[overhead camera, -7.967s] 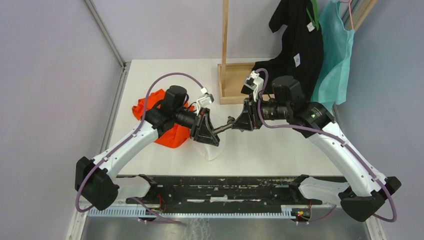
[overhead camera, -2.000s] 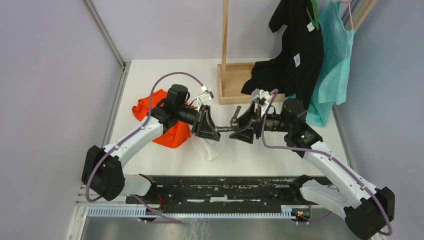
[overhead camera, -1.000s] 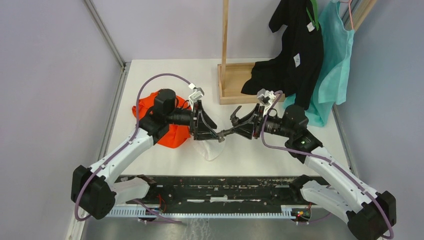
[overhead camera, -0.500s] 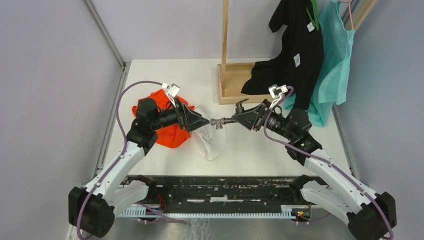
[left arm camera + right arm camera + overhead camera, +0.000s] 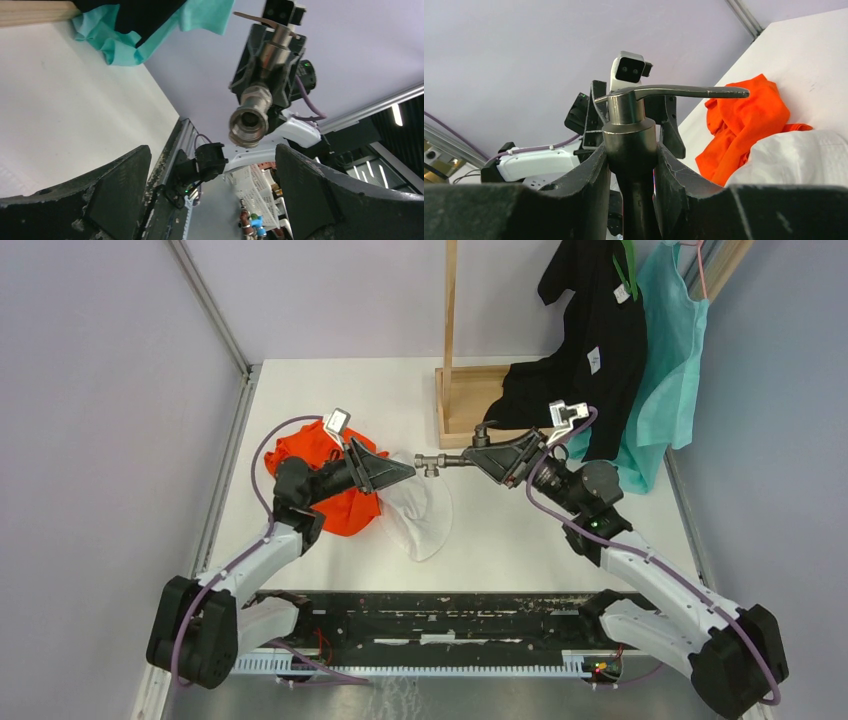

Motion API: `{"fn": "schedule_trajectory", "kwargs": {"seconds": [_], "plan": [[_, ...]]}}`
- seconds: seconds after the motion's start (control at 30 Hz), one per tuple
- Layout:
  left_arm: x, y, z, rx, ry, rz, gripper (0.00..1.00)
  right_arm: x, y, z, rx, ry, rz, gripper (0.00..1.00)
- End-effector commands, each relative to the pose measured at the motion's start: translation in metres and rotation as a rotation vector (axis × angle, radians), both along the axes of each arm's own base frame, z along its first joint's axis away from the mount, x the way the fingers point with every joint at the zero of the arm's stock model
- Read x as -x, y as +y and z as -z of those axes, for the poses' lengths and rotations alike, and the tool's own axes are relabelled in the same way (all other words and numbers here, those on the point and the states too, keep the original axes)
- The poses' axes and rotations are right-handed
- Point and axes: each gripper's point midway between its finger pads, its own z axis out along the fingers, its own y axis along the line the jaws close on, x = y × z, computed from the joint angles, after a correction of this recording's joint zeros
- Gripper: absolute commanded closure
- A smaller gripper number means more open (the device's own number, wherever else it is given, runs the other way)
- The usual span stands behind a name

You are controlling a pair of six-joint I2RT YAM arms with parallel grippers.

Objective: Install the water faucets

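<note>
A grey-brown metal water faucet hangs in the air over the middle of the table, with my right gripper shut on its body. The right wrist view shows the valve body clamped between both fingers, the lever handle on top. My left gripper stands open just left of the faucet's threaded end, not touching it. From the left wrist, that threaded end faces me above the wide gap between my fingers. No spout pipe shows.
An orange cloth and a white cloth lie under the left arm. A wooden stand rises at the back, with a black garment and a teal one hanging right. A black rail lines the near edge.
The left gripper has let go of the faucet, opened wide and moved toward the back. The right gripper has carried the faucet up and toward the back.
</note>
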Motion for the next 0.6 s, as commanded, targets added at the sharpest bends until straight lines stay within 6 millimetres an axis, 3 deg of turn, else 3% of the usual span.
{"fn": "schedule_trajectory", "kwargs": {"seconds": [0.0, 0.27, 0.57], "plan": [[0.019, -0.005, -0.041, 0.113, -0.085, 0.08, 0.01, 0.007, 0.002, -0.038, -0.122, -0.093, -0.05, 0.99], [0.023, -0.013, -0.048, 0.119, -0.091, 0.123, 0.0, 0.006, 0.013, -0.036, -0.133, -0.087, -0.103, 0.99], [0.018, -0.024, -0.046, 0.12, -0.08, 0.151, 0.15, 0.014, 0.021, -0.036, -0.145, -0.091, -0.168, 0.99]]}}
